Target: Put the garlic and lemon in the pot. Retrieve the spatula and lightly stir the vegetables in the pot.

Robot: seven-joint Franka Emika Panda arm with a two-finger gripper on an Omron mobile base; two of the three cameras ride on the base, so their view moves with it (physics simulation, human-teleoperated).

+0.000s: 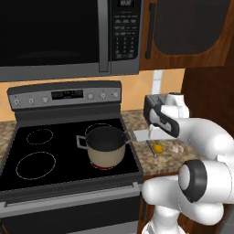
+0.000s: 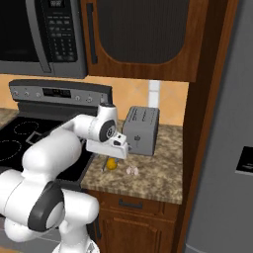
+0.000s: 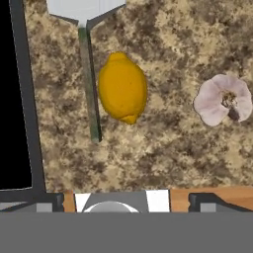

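The yellow lemon (image 3: 122,88) lies on the speckled counter right below my gripper (image 3: 126,201), whose jaws stand wide open and empty above it. To the lemon's right rests the whitish garlic (image 3: 223,100), a little apart from it. On the lemon's other side lies the spatula (image 3: 90,84), its thin handle running along the lemon and its light-grey blade (image 1: 141,135) pointing toward the wall. The beige pot (image 1: 106,146) with a dark inside stands on the front right burner, left of the lemon (image 1: 157,148) and garlic (image 1: 177,149).
A grey toaster (image 2: 141,129) stands at the back of the counter behind the lemon. The black stovetop (image 1: 45,155) borders the counter on the left. A microwave (image 1: 55,36) and a wooden cabinet (image 2: 143,34) hang overhead; a tall wooden panel closes the counter's right end.
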